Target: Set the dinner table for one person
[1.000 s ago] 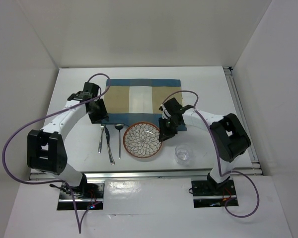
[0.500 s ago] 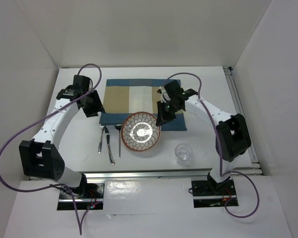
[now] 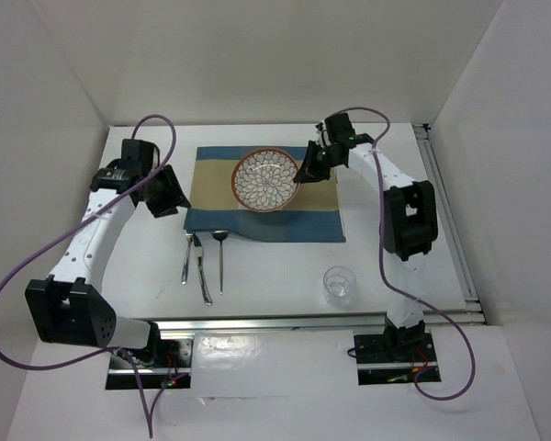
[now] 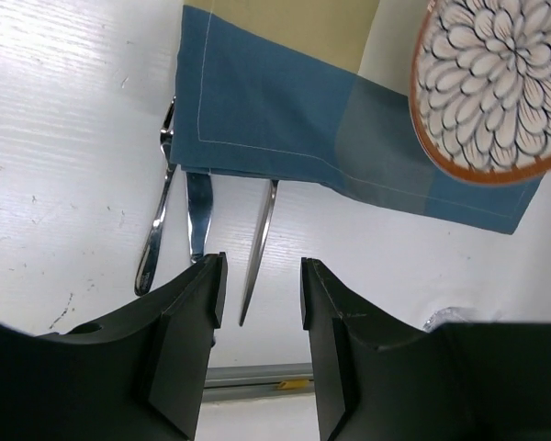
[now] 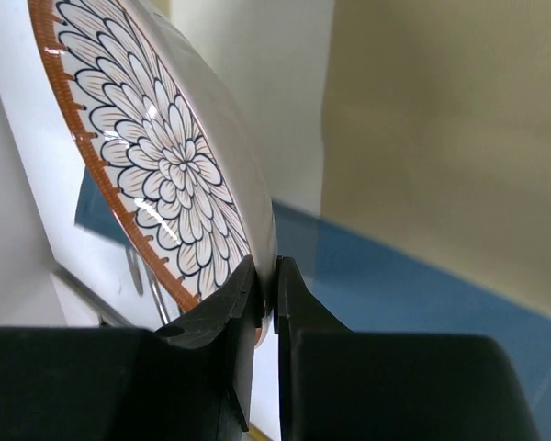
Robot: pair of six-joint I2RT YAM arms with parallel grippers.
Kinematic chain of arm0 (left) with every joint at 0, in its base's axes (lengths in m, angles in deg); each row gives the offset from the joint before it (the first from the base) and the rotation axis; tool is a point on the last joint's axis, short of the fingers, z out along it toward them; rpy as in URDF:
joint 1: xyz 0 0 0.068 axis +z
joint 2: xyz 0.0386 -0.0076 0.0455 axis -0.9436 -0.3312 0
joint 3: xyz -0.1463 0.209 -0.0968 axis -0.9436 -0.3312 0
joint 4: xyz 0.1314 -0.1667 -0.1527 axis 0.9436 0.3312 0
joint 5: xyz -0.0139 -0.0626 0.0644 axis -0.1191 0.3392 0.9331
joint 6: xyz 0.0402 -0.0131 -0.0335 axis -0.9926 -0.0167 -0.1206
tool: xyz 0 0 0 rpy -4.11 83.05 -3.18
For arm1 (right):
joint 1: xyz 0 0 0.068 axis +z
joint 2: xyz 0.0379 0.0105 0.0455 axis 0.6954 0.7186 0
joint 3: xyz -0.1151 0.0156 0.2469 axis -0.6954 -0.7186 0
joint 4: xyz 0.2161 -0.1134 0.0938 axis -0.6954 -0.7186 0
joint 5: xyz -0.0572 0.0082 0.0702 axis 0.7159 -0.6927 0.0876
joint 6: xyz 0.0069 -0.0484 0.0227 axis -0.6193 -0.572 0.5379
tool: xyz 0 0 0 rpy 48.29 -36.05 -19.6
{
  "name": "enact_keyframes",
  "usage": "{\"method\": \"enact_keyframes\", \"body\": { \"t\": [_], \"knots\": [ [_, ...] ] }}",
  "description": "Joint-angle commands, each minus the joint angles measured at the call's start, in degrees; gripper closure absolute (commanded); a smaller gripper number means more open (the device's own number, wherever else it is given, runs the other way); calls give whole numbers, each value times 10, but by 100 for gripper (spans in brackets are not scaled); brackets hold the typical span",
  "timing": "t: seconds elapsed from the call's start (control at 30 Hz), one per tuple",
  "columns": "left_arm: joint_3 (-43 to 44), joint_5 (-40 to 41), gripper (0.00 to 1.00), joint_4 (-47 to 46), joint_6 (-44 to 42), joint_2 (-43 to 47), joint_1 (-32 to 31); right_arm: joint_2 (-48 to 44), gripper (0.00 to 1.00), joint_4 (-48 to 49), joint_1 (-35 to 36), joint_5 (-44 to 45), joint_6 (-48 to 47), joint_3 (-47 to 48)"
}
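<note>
Right now my right gripper (image 3: 305,175) is pressed together on the rim of the flower-patterned plate (image 3: 266,180), pinching its right-hand edge. On the right wrist camera I see the two fingers clamped on either side of the orange-edged rim, with the plate tilted. From above, the plate sits over the far half of the blue-and-tan placemat (image 3: 303,225); I cannot tell whether it touches the cloth.

My left gripper (image 3: 170,193) hangs just beside the placemat's left edge with its fingers spread and nothing between them; through the gap the left wrist camera shows bare tabletop and cutlery.

The dinner table (image 3: 275,271) fills the white enclosure, metal rails showing along its near and right edges, and the placemat lies flat on its far middle. A fork (image 3: 187,257), a knife (image 3: 202,271) and a spoon (image 3: 220,257) lie side by side on the table near the mat's near-left corner, their far ends reaching its edge. A clear glass (image 3: 339,285) stands upright near the table's near right, well apart from the mat.
</note>
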Motion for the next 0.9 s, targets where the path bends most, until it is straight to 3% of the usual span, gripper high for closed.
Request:
{"method": "enact_keyframes", "body": {
  "t": [0.0,0.1,0.17,0.37,0.7,0.83,0.87],
  "knots": [
    [-21,-8,45,6,1,11,3,25,100,53,8,-62,51,76],
    [-67,-2,48,-4,6,27,3,48,100,75,2,-63,68,76],
    [-99,5,55,-4,15,43,3,54,100,80,-3,-63,74,76],
    [-171,-1,54,-28,39,89,-9,87,100,85,-3,-75,74,48],
    [-206,6,50,-33,49,95,-34,92,100,91,-3,-73,69,23],
    [-219,11,48,-46,49,88,-45,92,58,72,-3,-61,62,23],
    [-219,11,48,-46,56,88,-45,86,36,66,-3,-51,55,23]
  ]
}}
